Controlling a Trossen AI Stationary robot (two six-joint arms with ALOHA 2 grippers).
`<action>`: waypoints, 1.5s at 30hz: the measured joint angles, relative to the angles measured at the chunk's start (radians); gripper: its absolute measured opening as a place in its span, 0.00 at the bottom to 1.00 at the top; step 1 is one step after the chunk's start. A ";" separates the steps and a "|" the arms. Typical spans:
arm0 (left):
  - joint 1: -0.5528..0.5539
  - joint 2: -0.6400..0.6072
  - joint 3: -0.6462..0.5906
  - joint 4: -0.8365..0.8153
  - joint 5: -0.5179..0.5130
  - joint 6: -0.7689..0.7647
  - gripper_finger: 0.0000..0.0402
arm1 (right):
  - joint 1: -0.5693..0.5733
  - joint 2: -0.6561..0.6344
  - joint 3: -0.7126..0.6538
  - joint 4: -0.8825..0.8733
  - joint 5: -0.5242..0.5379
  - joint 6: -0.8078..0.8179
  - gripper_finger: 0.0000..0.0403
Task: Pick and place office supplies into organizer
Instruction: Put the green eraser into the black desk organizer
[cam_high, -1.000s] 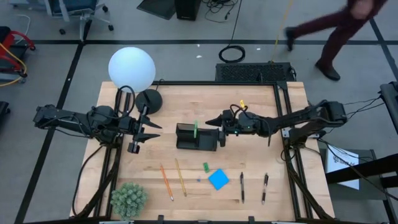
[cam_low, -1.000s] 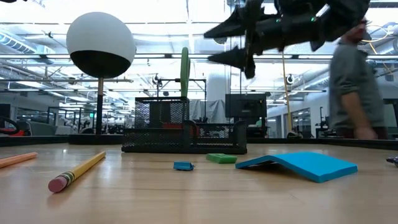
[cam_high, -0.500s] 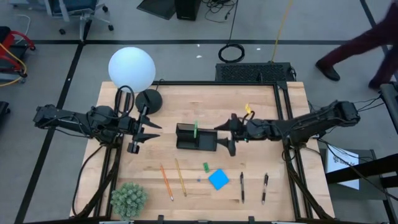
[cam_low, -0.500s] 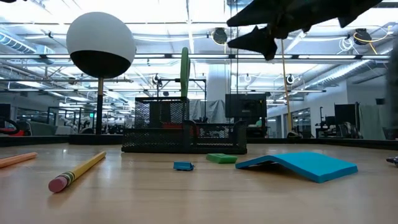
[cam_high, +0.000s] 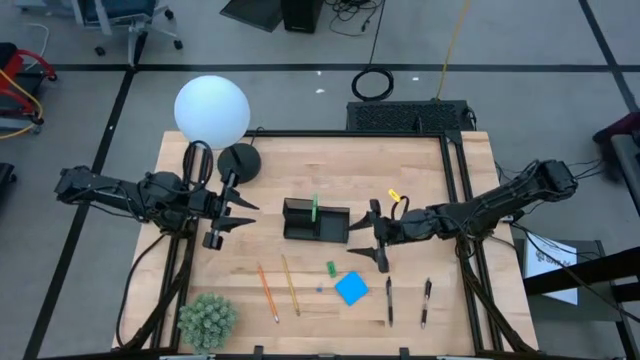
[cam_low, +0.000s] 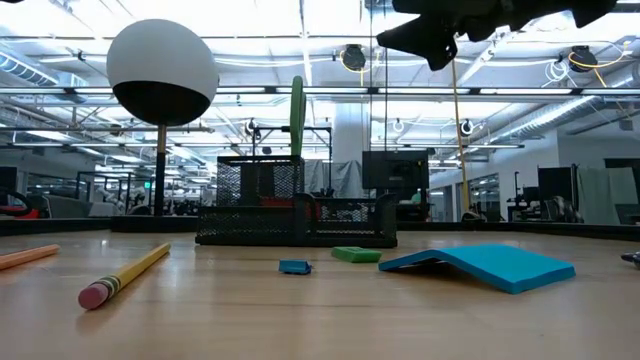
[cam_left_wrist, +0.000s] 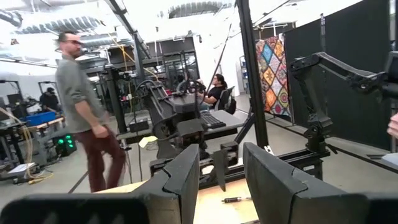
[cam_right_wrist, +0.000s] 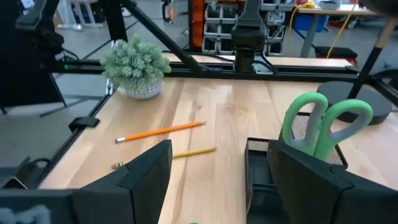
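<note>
The black mesh organizer stands mid-table, and the green-handled scissors stand upright in its taller section. Two pencils, a green piece, a blue pad and two dark pens lie flat nearer the front edge. My right gripper hovers open just right of the organizer, above the pad and pens. My left gripper hangs open to the organizer's left.
The white globe lamp and its round black base stand at the far left. A spiky green plant ball sits at the near left corner. People show in the room beyond the table in the left wrist view.
My right gripper has drawn back from the organizer toward the table's right and near edge, rising and turning as it went, and has stayed open. A person behind the table has walked out of the high view.
</note>
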 joint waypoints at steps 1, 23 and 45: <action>-0.004 0.000 0.000 0.000 -0.007 0.005 0.33 | 0.007 0.004 0.000 0.002 0.014 -0.016 0.63; -0.053 0.001 0.000 0.008 -0.052 0.015 0.33 | 0.139 0.043 0.165 -0.281 0.244 -0.112 0.63; -0.053 0.001 0.000 0.011 -0.052 0.014 0.33 | 0.200 0.339 0.398 -0.641 0.328 -0.048 0.63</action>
